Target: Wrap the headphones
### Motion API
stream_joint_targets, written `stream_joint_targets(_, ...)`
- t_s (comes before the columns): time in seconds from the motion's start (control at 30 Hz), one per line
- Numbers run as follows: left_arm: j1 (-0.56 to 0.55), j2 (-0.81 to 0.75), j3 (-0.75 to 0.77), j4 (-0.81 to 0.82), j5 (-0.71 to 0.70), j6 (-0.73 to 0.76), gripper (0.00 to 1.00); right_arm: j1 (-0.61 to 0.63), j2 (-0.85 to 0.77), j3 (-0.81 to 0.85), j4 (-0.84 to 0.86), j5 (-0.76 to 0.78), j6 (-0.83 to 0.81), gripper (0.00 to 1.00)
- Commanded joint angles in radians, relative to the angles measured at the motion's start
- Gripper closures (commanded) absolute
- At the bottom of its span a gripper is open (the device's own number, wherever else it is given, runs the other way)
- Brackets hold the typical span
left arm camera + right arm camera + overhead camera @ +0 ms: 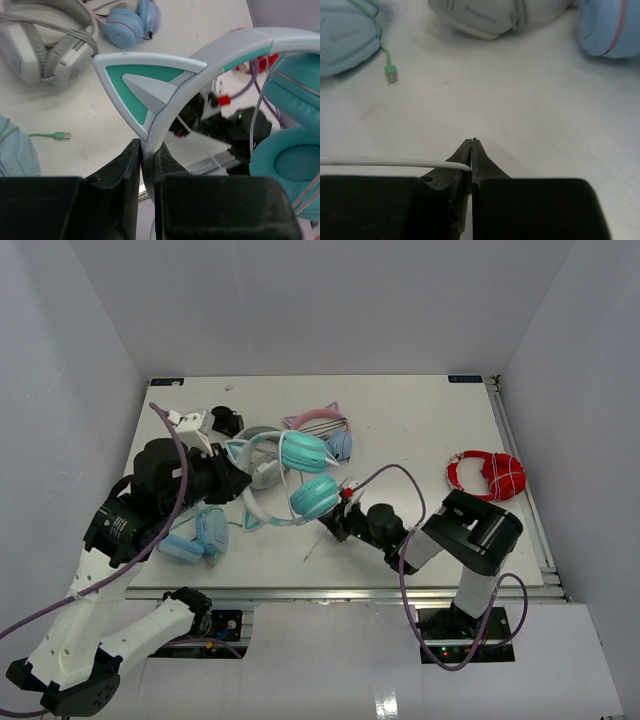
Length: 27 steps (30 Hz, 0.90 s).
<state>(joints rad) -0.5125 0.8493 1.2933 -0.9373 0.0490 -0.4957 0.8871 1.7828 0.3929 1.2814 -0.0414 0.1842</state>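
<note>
Nearest the lens, your left hand is clamped on the white headband beside a teal cat ear, propping the headphones up at the bench's centre-left so your right hand, pinching their thin cable, can presumably wind it.

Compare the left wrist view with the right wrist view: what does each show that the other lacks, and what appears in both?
Left wrist only: the left gripper shut on the white band of the headphones, beside a teal cat ear, teal ear cups at right. Right wrist only: the right gripper's pinch, shut on the thin white cable, which runs off left. Both: the green plug lying on the table, the white-grey headset and a blue ear cup with pink trim.
</note>
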Motion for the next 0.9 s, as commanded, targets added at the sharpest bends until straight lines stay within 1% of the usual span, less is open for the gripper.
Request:
stream_joint_targets(0.0,-0.001,-0.009,0.018,0.007,0.203,0.147,1.0,-0.164,-0.126,0.031,-0.015,-0.093,0.062,0.92)
stream_joint_targets(0.1,-0.001,0.007,0.0,-0.029,0.187,0.208,1.0,-0.214,-0.227,0.112,-0.247,-0.134,0.019,0.92)
stream_joint_targets(0.17,-0.003,0.013,-0.011,-0.039,0.181,0.243,1.0,-0.24,-0.281,0.17,-0.338,-0.153,-0.025,0.92)
stream_joint_targets(0.3,-0.01,0.03,-0.061,-0.018,0.166,0.277,1.0,-0.292,-0.384,0.328,-0.681,-0.201,-0.127,0.92)
stream_joint_targets(0.47,-0.025,0.091,-0.083,0.013,0.102,0.29,1.0,-0.303,-0.395,0.612,-1.033,-0.253,-0.238,0.92)
stream_joint_targets(0.53,-0.026,0.134,-0.1,0.037,0.084,0.295,1.0,-0.303,-0.388,0.685,-1.141,-0.257,-0.268,0.92)
stream_joint_targets(0.63,-0.027,0.177,-0.129,0.072,0.066,0.304,1.0,-0.303,-0.38,0.789,-1.244,-0.234,-0.307,0.92)
stream_joint_targets(0.7,-0.03,0.222,-0.155,0.1,0.021,0.313,1.0,-0.303,-0.365,0.861,-1.289,-0.236,-0.331,0.92)
stream_joint_targets(0.8,-0.041,0.29,-0.136,0.098,-0.03,0.319,1.0,-0.303,-0.33,0.959,-1.439,-0.278,-0.368,0.92)
stream_joint_targets(0.87,-0.042,0.304,-0.13,0.104,-0.044,0.318,1.0,-0.303,-0.298,1.0,-1.486,-0.298,-0.389,0.92)
